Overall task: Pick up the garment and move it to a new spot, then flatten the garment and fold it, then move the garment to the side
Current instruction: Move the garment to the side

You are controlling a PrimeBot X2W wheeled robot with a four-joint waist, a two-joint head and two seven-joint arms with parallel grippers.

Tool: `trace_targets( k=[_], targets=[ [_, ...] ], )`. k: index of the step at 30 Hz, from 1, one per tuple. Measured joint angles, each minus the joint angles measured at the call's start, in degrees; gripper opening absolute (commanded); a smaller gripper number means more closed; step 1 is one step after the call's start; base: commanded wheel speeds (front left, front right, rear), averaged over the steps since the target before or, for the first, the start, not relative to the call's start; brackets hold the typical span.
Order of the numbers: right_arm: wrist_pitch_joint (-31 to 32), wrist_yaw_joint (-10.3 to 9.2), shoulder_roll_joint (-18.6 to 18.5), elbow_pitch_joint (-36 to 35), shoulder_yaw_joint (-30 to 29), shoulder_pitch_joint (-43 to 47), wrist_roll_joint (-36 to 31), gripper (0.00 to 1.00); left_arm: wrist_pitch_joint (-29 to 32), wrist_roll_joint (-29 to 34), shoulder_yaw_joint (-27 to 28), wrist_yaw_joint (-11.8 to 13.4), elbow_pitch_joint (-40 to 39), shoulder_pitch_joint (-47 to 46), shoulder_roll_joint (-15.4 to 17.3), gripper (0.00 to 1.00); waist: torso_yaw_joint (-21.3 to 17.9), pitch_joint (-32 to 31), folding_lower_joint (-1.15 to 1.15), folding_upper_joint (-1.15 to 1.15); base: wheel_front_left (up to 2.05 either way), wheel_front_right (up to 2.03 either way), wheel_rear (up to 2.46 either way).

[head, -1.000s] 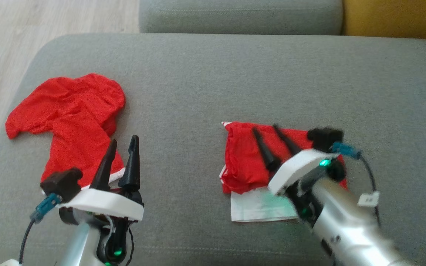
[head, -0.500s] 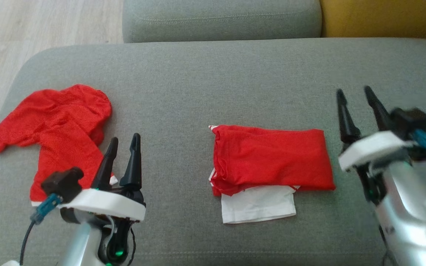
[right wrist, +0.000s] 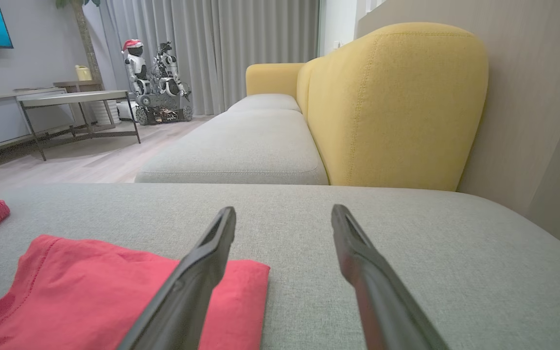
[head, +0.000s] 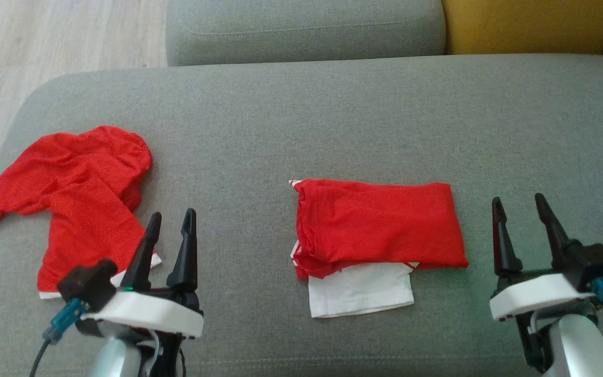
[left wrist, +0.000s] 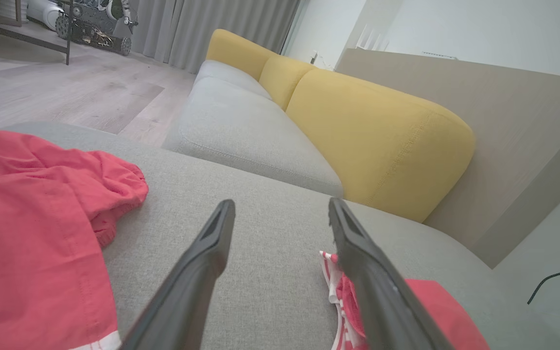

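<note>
A folded red garment [head: 377, 225] with a white layer [head: 359, 296] sticking out at its near edge lies in the middle of the grey seat cushion [head: 301, 120]. My right gripper [head: 517, 199] stands open to its right, apart from the cloth; in the right wrist view the garment [right wrist: 90, 287] lies left of that open gripper [right wrist: 284, 210]. A second, crumpled red garment [head: 76, 193] lies at the cushion's left end. My left gripper [head: 173, 214] is open just right of its hem; the left wrist view has this gripper [left wrist: 281, 204] between the crumpled cloth [left wrist: 32, 218] and the folded one [left wrist: 430, 306].
Beyond the cushion are another grey seat [head: 301, 26] and a yellow backrest [head: 532, 23]. Wooden floor [head: 45, 36] runs off the cushion's left edge. Bare grey fabric stretches behind and to the right of the folded garment.
My right gripper has lifted off the folded garment and drawn away to its right and toward the near edge. The left gripper has stayed put. The camera has shifted slightly.
</note>
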Motion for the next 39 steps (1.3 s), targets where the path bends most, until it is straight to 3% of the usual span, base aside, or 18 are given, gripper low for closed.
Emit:
trace_targets(
  k=[13,21,37,38,39],
  targets=[
    [0.3,0.00,1.7,0.2,-1.4,0.9,-1.9,1.00,0.0,0.4,-0.1,0.0,-0.5,1.1,-0.1,1.00,0.5,0.7,0.00,0.00,0.00,0.00,0.00],
    [5.0,0.00,2.2,7.5,-1.4,-1.2,1.5,1.00,0.0,0.2,-0.4,0.0,-0.4,0.5,-0.1,1.00,0.8,3.7,0.00,0.00,0.00,0.00,0.00],
    [7.4,0.00,2.2,23.9,2.2,-12.3,10.2,1.00,0.0,0.3,-1.0,0.0,-0.1,-3.3,-0.1,1.00,2.5,8.7,0.00,0.00,0.00,0.00,0.00],
    [7.4,0.00,2.1,24.6,2.7,-12.7,10.5,0.44,0.0,0.3,-1.0,0.0,-0.1,-3.5,-0.1,1.00,2.5,8.8,0.00,0.00,0.00,0.00,0.00],
    [7.4,0.00,2.1,25.3,2.9,-13.2,10.5,0.00,0.0,0.3,-1.1,0.0,0.0,-3.6,-0.1,1.00,2.6,8.7,0.00,0.00,0.00,0.00,0.00]
  ],
)
